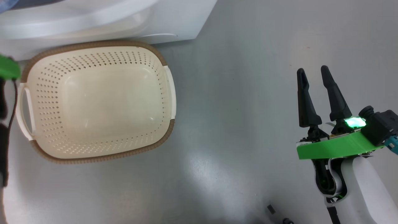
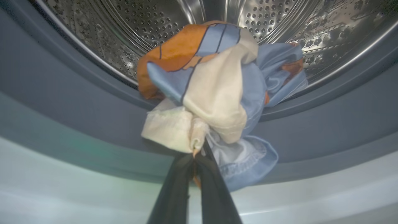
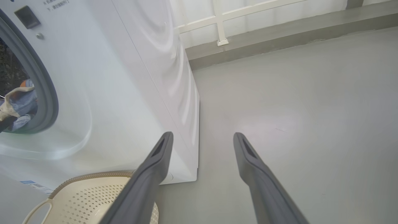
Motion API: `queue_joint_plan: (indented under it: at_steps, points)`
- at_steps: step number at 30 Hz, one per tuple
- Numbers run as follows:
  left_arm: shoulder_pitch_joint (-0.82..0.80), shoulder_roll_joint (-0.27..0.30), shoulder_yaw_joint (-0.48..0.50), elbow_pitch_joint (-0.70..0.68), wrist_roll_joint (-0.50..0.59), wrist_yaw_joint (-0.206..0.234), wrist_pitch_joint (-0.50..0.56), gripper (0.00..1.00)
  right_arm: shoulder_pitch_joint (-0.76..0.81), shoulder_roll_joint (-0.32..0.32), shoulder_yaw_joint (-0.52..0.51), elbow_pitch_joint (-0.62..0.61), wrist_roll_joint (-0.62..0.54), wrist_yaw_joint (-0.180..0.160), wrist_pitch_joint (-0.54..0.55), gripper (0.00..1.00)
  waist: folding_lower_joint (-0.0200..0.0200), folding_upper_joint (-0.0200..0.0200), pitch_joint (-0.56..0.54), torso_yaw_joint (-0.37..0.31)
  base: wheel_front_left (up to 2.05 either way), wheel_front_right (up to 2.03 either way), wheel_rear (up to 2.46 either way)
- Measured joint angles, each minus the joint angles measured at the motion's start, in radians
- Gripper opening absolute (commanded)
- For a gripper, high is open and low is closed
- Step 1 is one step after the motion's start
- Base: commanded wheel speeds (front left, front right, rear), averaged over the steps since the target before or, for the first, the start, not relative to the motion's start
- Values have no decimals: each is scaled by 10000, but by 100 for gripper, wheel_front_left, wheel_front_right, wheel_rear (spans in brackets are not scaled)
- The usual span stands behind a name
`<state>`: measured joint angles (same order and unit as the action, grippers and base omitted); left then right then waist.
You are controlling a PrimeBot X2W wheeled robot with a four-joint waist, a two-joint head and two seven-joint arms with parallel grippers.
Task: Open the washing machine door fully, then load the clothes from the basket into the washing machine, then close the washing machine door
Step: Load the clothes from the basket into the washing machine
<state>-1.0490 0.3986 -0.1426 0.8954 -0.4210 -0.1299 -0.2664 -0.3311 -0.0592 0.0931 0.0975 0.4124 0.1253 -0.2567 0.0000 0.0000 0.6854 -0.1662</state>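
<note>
My left gripper (image 2: 196, 152) is shut on the clothes (image 2: 217, 84), a bundle of light blue, orange and cream fabric. The bundle hangs over the grey-blue rubber ring (image 2: 62, 93) at the mouth of the steel drum (image 2: 140, 18). In the right wrist view the clothes (image 3: 18, 102) show in the opening of the white washing machine (image 3: 124, 77). The cream basket (image 1: 102, 102) stands on the floor in front of the washing machine (image 1: 93, 25) with nothing in it. My right gripper (image 1: 312, 71) is open above the floor, right of the basket. The washing machine door is out of view.
Grey floor (image 1: 233, 124) spreads to the right of the basket and machine. A low ledge with white railing (image 3: 279, 28) runs along the far side. A green part of my left arm (image 1: 7, 67) sits at the left edge beside the basket handle.
</note>
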Motion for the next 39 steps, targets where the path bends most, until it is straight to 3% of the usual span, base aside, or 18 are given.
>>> queue_joint_plan:
  at_steps: [10, 25, 34, 36, 38, 39]
  points:
    - [-934, -77, -815, -414, 0, -15, 42, 0, -133, 33, 54, -31, 29, 0, -2, 100, 0, 0, 234, -178, 0, 0, 0]
    - [-3726, 660, -1264, 840, 481, 169, 38, 0, -337, 71, 510, -38, 646, 0, -2, 100, 0, 0, 510, -905, 0, 0, 0]
    - [-4063, 600, -1741, 2989, 986, 253, 221, 0, -339, 123, 717, -33, 836, 0, -2, 100, 0, 0, 537, -1358, 0, 0, 0]
    - [-4258, 560, -1787, 3260, 995, 251, 286, 17, -339, 125, 711, -31, 884, 0, -2, 100, 0, 0, 519, -1380, 0, 0, 0]
    - [-4339, 552, -1789, 3419, 993, 249, 288, 43, -338, 132, 704, -25, 886, 0, -2, 100, 0, 0, 480, -1374, 0, 0, 0]
    - [-4341, 548, -1778, 3484, 965, 249, 286, 67, -338, 134, 694, -15, 884, 0, -2, 100, 0, 0, 450, -1367, 0, 0, 0]
